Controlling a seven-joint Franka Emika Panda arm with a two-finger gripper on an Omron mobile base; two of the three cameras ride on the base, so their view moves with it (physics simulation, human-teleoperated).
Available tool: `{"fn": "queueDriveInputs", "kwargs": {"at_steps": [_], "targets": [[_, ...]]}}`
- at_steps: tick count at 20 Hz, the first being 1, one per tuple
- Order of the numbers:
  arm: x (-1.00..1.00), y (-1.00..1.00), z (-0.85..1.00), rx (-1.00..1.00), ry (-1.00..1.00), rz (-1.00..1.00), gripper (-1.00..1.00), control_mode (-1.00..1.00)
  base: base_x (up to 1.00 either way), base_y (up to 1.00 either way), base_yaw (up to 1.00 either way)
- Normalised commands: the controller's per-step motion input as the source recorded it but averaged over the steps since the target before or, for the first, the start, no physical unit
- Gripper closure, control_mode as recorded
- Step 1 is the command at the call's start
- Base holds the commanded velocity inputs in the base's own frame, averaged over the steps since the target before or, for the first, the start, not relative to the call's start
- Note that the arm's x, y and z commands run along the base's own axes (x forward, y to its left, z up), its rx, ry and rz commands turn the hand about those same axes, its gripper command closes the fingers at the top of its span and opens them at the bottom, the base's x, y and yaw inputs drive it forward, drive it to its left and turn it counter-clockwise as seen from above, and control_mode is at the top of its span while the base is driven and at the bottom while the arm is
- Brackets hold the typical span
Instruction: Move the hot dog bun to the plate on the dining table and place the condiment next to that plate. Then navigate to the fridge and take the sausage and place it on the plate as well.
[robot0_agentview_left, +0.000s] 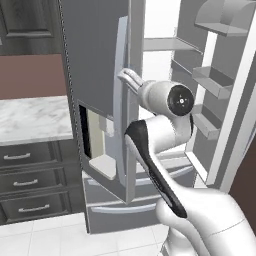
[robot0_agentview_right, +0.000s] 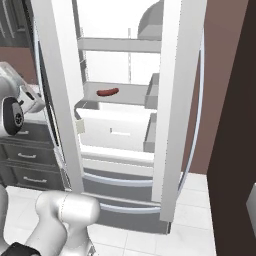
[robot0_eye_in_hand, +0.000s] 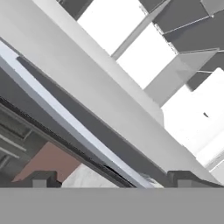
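The sausage (robot0_agentview_right: 107, 92) lies lengthwise left-to-right on the fridge (robot0_agentview_right: 120, 130) shelf, upper centre of the right base view, well beyond the spread-open gripper (robot0_eye_in_hand: 111, 180) at the door edge.

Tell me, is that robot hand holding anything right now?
Nothing. The gripper is open beside the fridge door's edge, and the sausage lies on a shelf inside.

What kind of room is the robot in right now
Most likely a home kitchen: an open stainless fridge with a sausage on its shelf, a marble countertop above dark drawers, and a tiled floor.
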Motion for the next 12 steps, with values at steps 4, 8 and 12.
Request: {"fn": "queueDriveInputs", "kwargs": {"at_steps": [4,8,12], "targets": [[-0.46,-0.50,0.09,0.17,0.00,0.03,-1.00,-1.00,0.00,0.00,0.00],[-0.14,-0.55,0.12,0.23,0.00,0.08,-1.00,-1.00,0.00,0.00,0.00],[0.00,-0.59,0.11,0.27,0.03,0.13,-1.00,-1.00,0.00,0.00,0.00]]}}
